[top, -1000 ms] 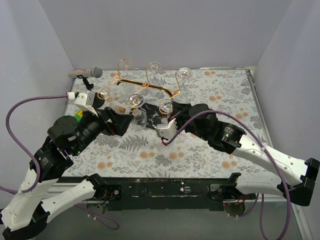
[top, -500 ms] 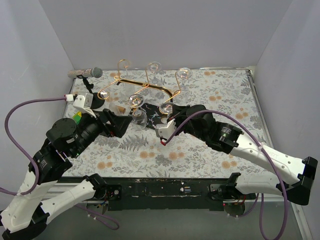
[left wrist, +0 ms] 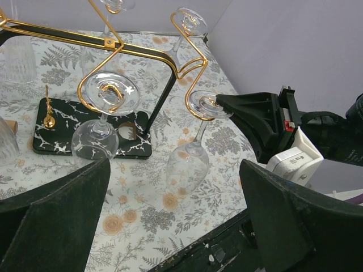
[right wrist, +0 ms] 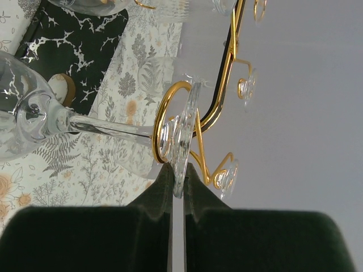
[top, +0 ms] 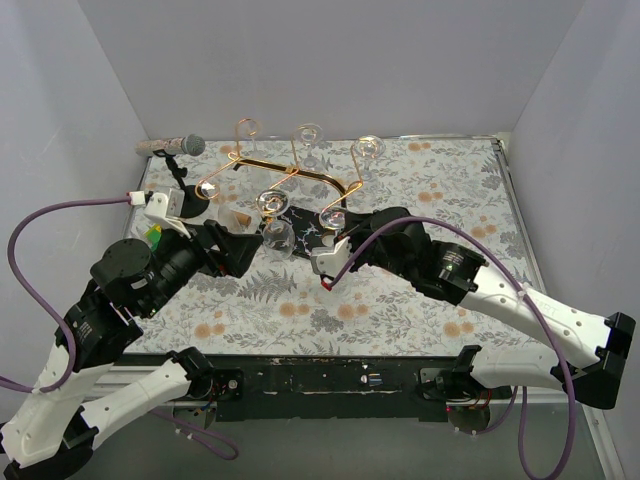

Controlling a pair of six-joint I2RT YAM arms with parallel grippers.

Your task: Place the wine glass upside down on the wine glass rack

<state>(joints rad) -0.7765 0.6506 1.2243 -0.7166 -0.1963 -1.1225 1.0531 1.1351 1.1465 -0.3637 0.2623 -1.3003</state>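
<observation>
The wine glass rack (top: 290, 172) is a gold wire stand on a black veined base (top: 305, 228). My right gripper (top: 342, 222) is shut on the rim of the wine glass's foot (right wrist: 180, 141). The wine glass (left wrist: 188, 163) hangs bowl down and tilted. Its stem (right wrist: 102, 128) passes through the rack's front right curl (right wrist: 164, 107), and the foot is against that curl. My left gripper (top: 250, 245) stands open and empty to the left of the rack's base, its jaws wide apart around nothing (left wrist: 174, 170). A second glass (left wrist: 96, 139) hangs from the neighbouring curl.
Two more glass feet sit in the back curls (top: 308, 133) (top: 368, 147). A microphone (top: 172, 147) on a black stand is at the back left. A ribbed tumbler (left wrist: 20, 59) stands to the left of the rack's base. The floral table cover (top: 420, 200) is walled at back and sides.
My left gripper has barely moved. The right arm has shifted slightly and still pinches the glass foot at the curl.
</observation>
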